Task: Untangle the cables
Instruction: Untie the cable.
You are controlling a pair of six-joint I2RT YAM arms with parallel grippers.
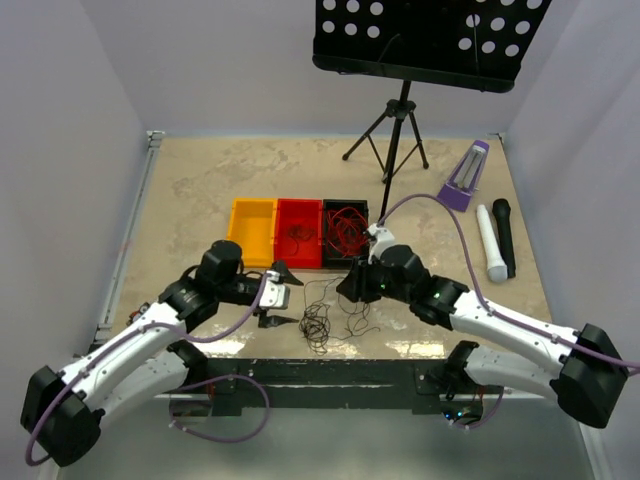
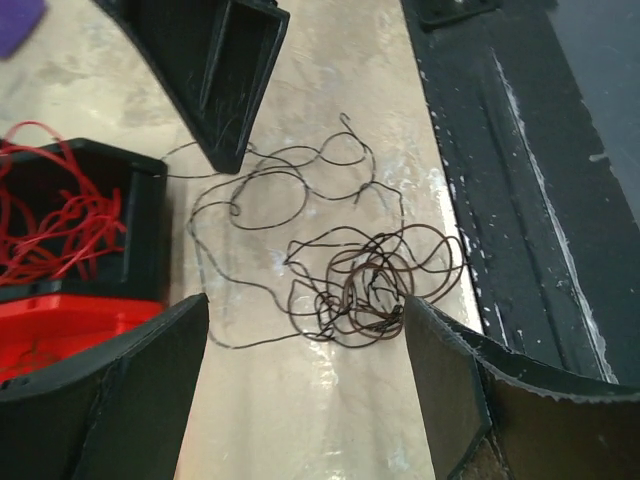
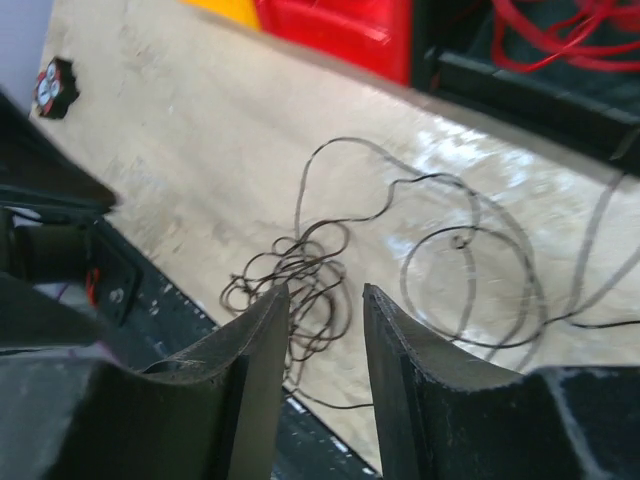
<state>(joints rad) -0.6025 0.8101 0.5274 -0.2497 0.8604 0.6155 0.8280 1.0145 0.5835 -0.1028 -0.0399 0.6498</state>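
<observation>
1. In the top view, your dark cables (image 1: pixel 320 318) lie in a loose tangle on the table (image 1: pixel 180 200), at 6 o'clock from the red bin (image 1: pixel 285 215) and between both grippers. The red cables (image 1: pixel 347 228) lie coiled in the black bin (image 1: pixel 346 203).
2. The left wrist view shows you the knot itself. It is densest just beside one finger, with slack loops trailing toward 11 o'clock. The left gripper (image 1: pixel 283 295) has its fingers spread wide and holds nothing.
3. The right wrist view shows you the right gripper (image 3: pixel 325 370) above the tangle, its fingers a narrow gap apart with no wire pinched.
4. Around you, the yellow bin (image 1: pixel 251 230) is at 9 o'clock from the red one. The music stand (image 1: pixel 400 110) is at 12, and two microphones (image 1: pixel 490 243) are at 3. In the left wrist view, the right gripper's finger covers part of one loop.
</observation>
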